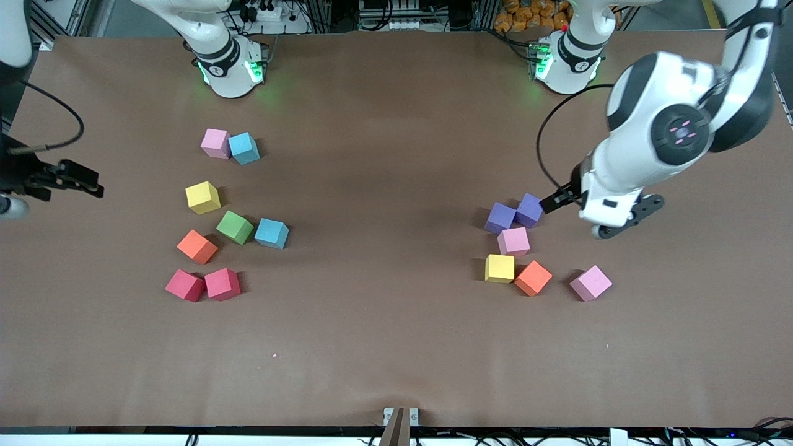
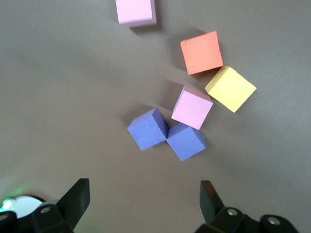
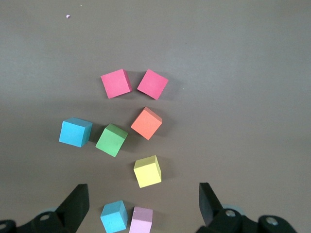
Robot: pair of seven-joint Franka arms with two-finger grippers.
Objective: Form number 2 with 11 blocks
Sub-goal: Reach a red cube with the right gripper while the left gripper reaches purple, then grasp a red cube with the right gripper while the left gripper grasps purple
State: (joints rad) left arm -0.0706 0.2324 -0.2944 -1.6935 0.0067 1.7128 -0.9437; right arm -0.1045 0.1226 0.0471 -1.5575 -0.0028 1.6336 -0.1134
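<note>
The blocks lie loose in two groups, and no number 2 shows. At the right arm's end are several: pink [image 1: 215, 143], two blue [image 1: 244, 148], yellow [image 1: 202, 197], green [image 1: 235, 227], orange and two red [image 1: 184, 285]. At the left arm's end, two purple blocks [image 1: 500, 217] touch, with pink [image 1: 513, 241], yellow [image 1: 499, 268], orange [image 1: 533, 278] and another pink [image 1: 590, 283] nearby. My left gripper [image 2: 145, 194] hangs open and empty beside the purple pair [image 2: 147, 128]. My right gripper [image 3: 143, 196] is open and empty high over the pink [image 3: 141, 219] and blue [image 3: 114, 216] blocks.
Brown paper covers the table [image 1: 396, 186]. A wide bare stretch separates the two groups. The arm bases [image 1: 229, 62] stand along the edge farthest from the front camera. A small pink speck [image 1: 274, 355] lies toward the near edge.
</note>
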